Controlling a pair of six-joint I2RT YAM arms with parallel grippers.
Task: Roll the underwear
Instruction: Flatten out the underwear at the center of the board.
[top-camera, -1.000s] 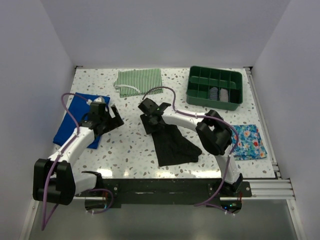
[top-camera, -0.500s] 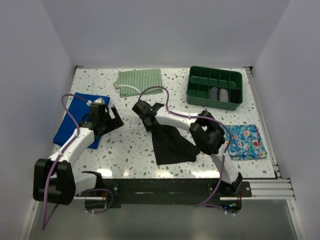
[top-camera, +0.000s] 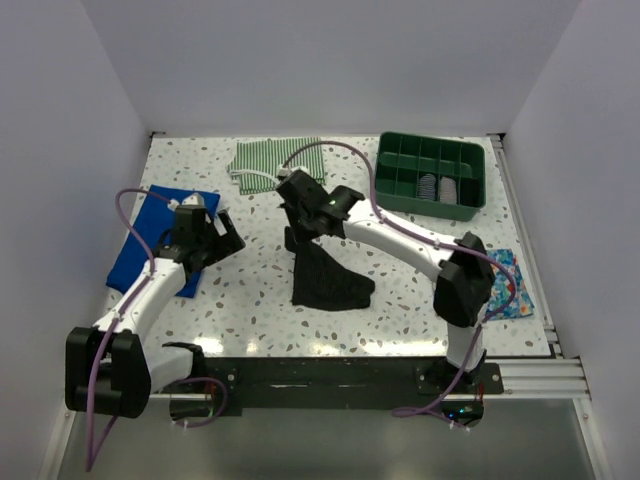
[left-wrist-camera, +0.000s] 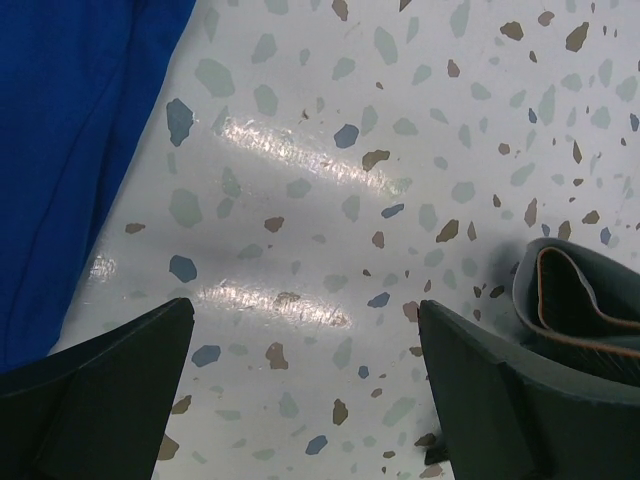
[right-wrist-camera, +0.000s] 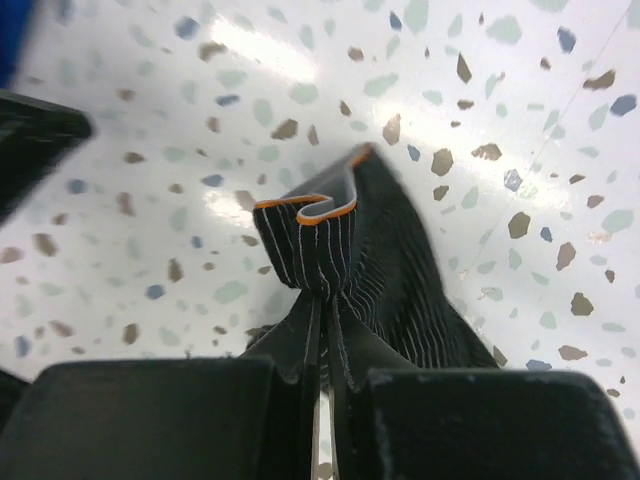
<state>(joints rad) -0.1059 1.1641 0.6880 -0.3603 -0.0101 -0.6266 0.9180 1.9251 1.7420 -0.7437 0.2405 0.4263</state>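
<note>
Right fingers (right-wrist-camera: 200, 410) clamped on the underwear (top-camera: 325, 280) far end, garment tented at the table (top-camera: 250, 295) middle; left fingers (left-wrist-camera: 100, 400) wide apart, idle by the blue cloth (top-camera: 150, 240); looks like roll start, next needs that end carried over toward the near edge

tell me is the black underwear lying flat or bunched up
Bunched up: the right gripper is shut on the underwear, pinching its banded edge into a gathered fold.

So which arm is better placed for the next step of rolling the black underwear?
Right. The right arm's fingers are shut on the underwear's orange-trimmed edge. The left arm's fingers stand open over bare table beside the blue cloth, gripping nothing.
</note>
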